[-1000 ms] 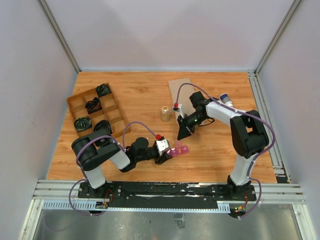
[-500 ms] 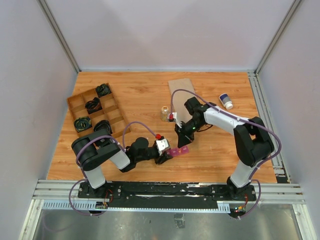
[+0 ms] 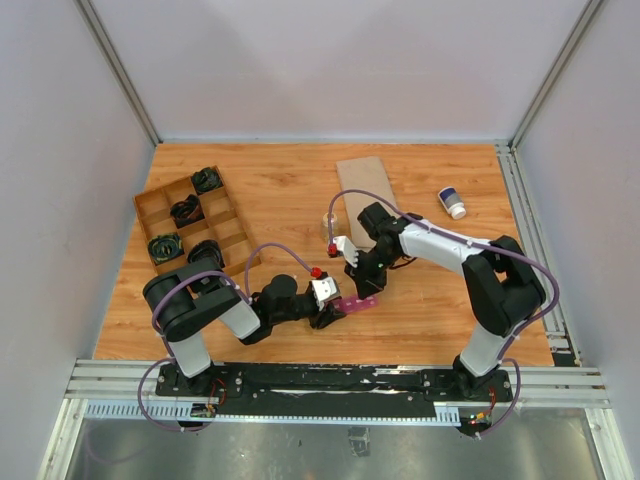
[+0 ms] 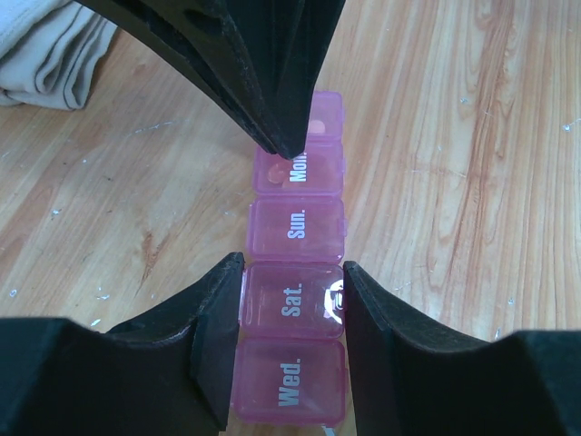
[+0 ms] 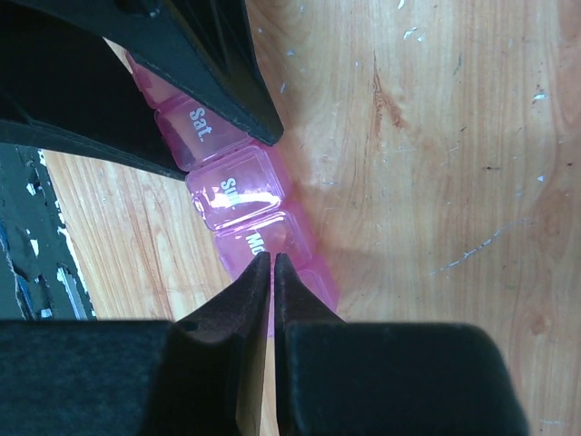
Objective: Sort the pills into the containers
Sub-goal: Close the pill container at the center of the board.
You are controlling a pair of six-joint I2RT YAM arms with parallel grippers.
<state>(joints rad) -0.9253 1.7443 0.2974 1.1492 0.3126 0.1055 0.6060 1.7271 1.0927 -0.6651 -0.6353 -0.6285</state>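
containers, where: the containers (image 3: 360,302) lie flat on the table (image 3: 280,190), at about 6 o'clock from its centre in the top view, near the arm bases. They form one pink strip, labels up, reading Wed., Sat., Sun., Mon. in the left wrist view.
left pincer: your left gripper (image 4: 292,309) is clamped across the strip, one finger on each long side at the Sat. box, pinning it down.
right pincer: your right gripper (image 5: 272,272) is closed, fingers together with nothing between them. The joined tip sits at the Mon. lid, coming in from 12 o'clock in the left wrist view.
lids: the ones you can read look shut. Whether Mon. has begun to lift, cannot tell.
pills: none identified with confidence through the tinted plastic.
handling (judgement): light, thin-walled and stiff. Glossy sides are likely slippery, and the small hinges are likely the weak point. Unheld, it would probably skate on the wood.
where to hold (judgement): across the long sides, close to the lid being worked. Pry at the lid's free lip, not at the hinge.
risk (judgement): a hard downward push could tip the strip up out of your clamp.
bystanders: wooden tray (image 3: 150,215) at 9 o'clock and white-capped bottle (image 3: 452,203) at 2 o'clock, both well apart.
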